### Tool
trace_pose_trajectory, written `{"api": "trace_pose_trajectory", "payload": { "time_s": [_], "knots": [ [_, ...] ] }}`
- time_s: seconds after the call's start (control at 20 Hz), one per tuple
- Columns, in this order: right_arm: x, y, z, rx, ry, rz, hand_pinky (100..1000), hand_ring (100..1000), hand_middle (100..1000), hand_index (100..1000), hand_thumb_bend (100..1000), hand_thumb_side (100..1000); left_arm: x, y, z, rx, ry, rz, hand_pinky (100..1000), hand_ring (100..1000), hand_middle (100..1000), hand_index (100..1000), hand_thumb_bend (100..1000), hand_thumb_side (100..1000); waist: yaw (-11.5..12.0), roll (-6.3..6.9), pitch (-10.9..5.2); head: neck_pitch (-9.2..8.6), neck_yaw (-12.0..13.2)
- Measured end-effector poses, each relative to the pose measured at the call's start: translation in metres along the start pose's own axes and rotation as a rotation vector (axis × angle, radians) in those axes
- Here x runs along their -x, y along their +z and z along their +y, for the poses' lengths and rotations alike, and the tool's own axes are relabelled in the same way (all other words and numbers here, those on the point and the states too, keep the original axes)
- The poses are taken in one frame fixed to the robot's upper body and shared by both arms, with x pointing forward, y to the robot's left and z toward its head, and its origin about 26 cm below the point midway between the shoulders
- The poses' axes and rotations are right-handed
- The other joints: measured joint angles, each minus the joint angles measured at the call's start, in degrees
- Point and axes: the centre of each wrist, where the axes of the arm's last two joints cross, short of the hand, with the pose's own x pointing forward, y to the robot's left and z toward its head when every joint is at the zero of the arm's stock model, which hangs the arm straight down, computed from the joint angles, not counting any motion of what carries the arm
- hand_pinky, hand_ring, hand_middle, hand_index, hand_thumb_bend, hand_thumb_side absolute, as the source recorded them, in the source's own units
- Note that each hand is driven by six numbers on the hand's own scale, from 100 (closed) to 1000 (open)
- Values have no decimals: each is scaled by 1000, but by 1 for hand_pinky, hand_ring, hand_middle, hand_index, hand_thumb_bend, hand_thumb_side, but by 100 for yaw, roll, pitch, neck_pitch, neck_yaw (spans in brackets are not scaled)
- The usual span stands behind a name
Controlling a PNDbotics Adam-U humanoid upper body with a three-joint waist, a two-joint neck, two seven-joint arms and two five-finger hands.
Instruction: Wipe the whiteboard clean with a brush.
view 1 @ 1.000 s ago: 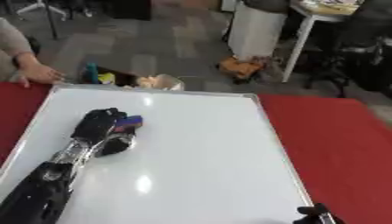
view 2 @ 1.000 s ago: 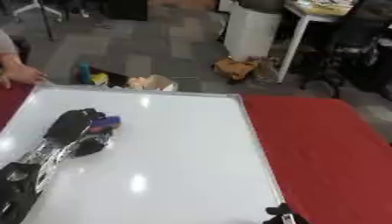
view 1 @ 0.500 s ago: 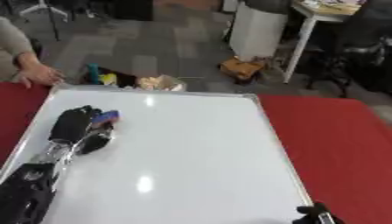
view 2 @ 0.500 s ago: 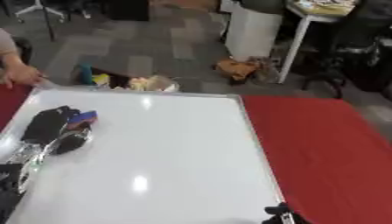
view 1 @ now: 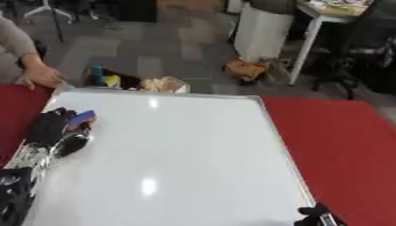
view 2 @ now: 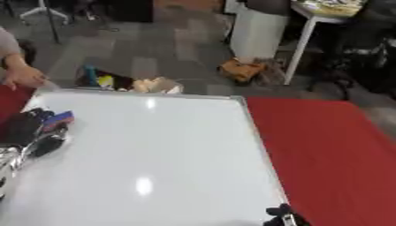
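An office: grey carpet tiles [view 1: 154, 57], a white desk [view 1: 325, 17], a black swivel chair [view 1: 363, 48].

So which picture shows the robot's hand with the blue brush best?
The left eye view: the left hand and blue brush sit fully in frame. In the right eye view the hand is partly cut off at the left edge.

My left hand [view 1: 52, 130] and the brush [view 1: 80, 118] sit at the board's [view 1: 178, 150] left edge; everything to their right across the board is open for a sweep. A person's hand [view 1: 43, 77] rests at the far left corner, blocking that way. My right hand [view 1: 315, 212] shows only at the near right corner.
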Motion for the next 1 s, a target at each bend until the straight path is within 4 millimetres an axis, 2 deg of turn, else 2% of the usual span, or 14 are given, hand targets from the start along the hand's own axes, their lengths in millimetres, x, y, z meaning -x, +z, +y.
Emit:
{"api": "trace_pose_trajectory", "payload": {
  "time_s": [0.7, 0.85, 1.0],
  "knots": [
    [0, 0, 0, -2, 0, 2, 599, 632, 476, 682, 100, 901, 0, -2, 3, 24, 35, -7, 693, 656, 668, 861, 100, 823, -44, -14, -5, -39, 19],
    [0, 0, 0, -4, 0, 3, 599, 632, 476, 682, 100, 902, -8, -5, 6, 34, 43, -39, 692, 656, 666, 864, 100, 830, -77, -15, -5, -40, 38],
    [0, 0, 0, -5, 1, 3, 599, 632, 476, 682, 100, 902, -27, -6, 8, 42, 45, -102, 692, 657, 664, 866, 100, 833, -123, -15, -4, -40, 40]
  ]
}}
